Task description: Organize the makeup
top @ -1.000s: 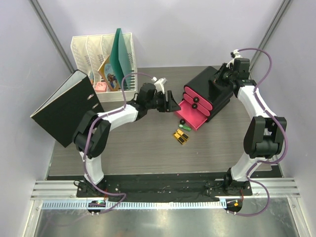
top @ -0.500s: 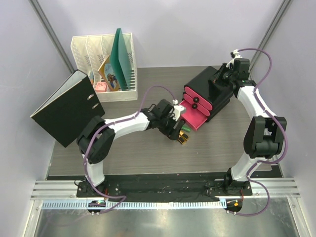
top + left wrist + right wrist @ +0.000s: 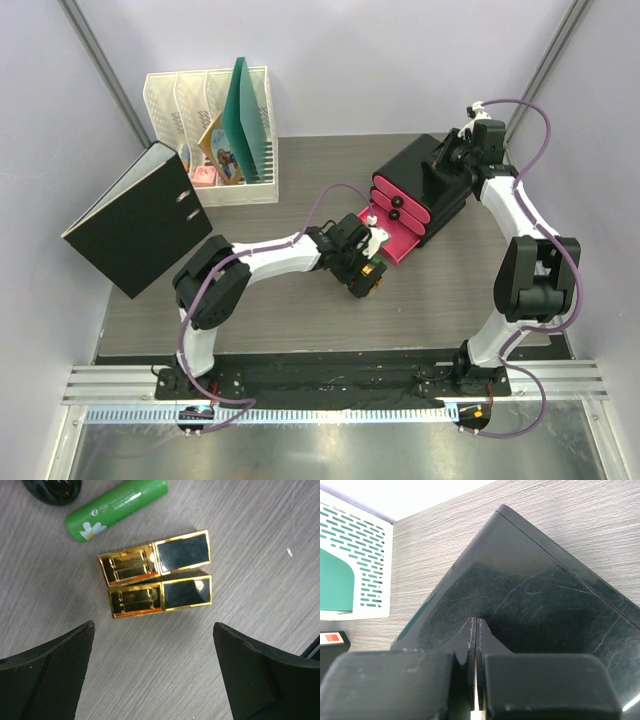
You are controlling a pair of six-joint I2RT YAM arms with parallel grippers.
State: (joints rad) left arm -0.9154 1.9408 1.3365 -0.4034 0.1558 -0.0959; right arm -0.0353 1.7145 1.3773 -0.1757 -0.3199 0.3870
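In the left wrist view two gold-and-black cases lie side by side on the table. A small green tube and the edge of a black round jar lie just beyond them. My left gripper is open and empty, its fingertips just short of the cases. In the top view it hovers over the cases and hides most of them. My right gripper is shut, its tips resting on top of the black box. The peach bottle and orange tube are not in view.
The black box with pink drawers stands at the back right, its bottom drawer pulled open toward the left gripper. A white file rack and a black binder stand at the back left.
My left arm has swung from beside the open drawer forward and down, ending over the gold-and-black cases. The right arm has not moved.
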